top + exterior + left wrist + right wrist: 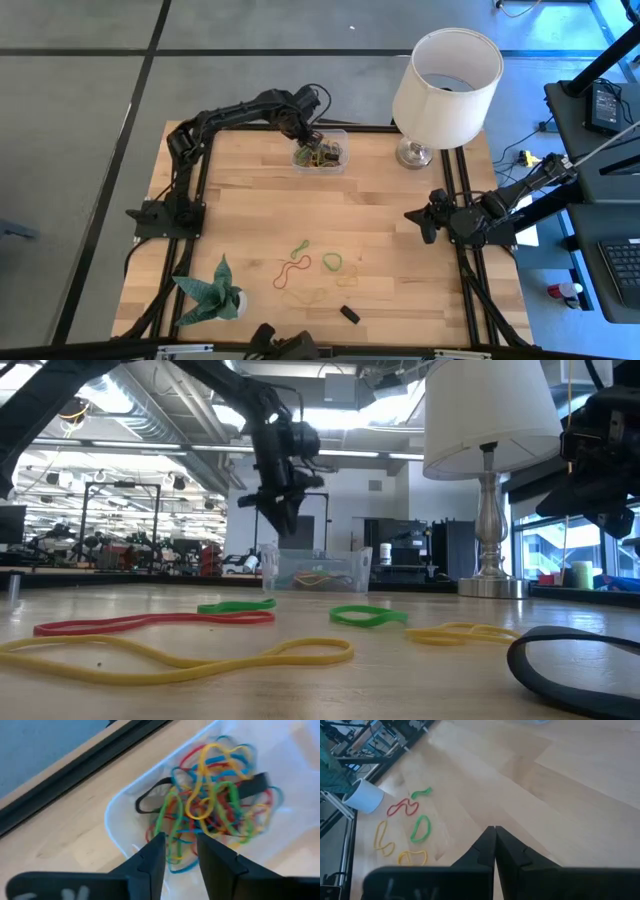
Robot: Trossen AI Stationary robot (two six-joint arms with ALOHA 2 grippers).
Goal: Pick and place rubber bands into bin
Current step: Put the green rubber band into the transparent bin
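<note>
Clear bin [322, 155] wall behind left gripper [310, 140]

Red, green and yellow rubber bands [305, 268] on pale wood table [400, 250]; white lampshade [445, 85].

Open wooden counter [250, 215] separates the bin [322, 155] at the far edge from loose rubber bands [305, 268] near the front. The left gripper [312, 138] hangs directly over the bin's mouth, its fingers [150, 865] slightly parted, blocking entry from above. A white lamp [445, 90] stands just beside the bin, a potted plant [210, 290] guards the near left corner, and a small black rubber band lies near the other bands.
</note>
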